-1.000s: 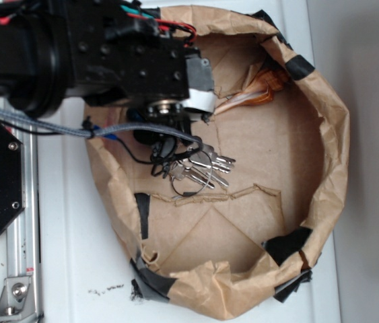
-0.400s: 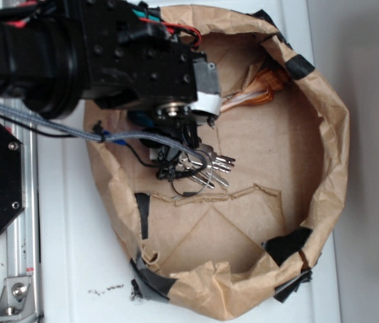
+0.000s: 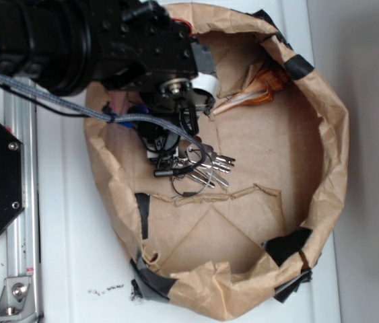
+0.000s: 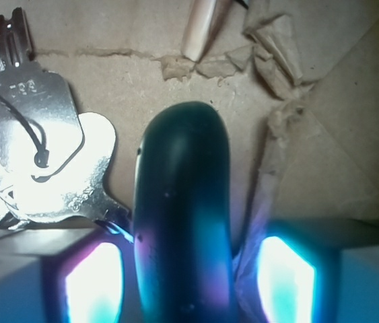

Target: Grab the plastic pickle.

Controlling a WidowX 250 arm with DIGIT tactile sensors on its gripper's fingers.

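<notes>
The tool [image 4: 184, 286] straddles the plastic pickle [image 4: 184, 222], which lies on the paper floor of the bag [image 3: 324, 134] just right of the keys [image 4: 38, 161]. Its fingers [image 4: 91, 282] flank the pickle with small gaps, so it looks released; closing and lifting remain.

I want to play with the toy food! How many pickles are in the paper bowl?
1. The pickle lies between the pincer's two fingers, right beside the keys. In the outside view the arm covers it, so another could be hidden there.
</notes>
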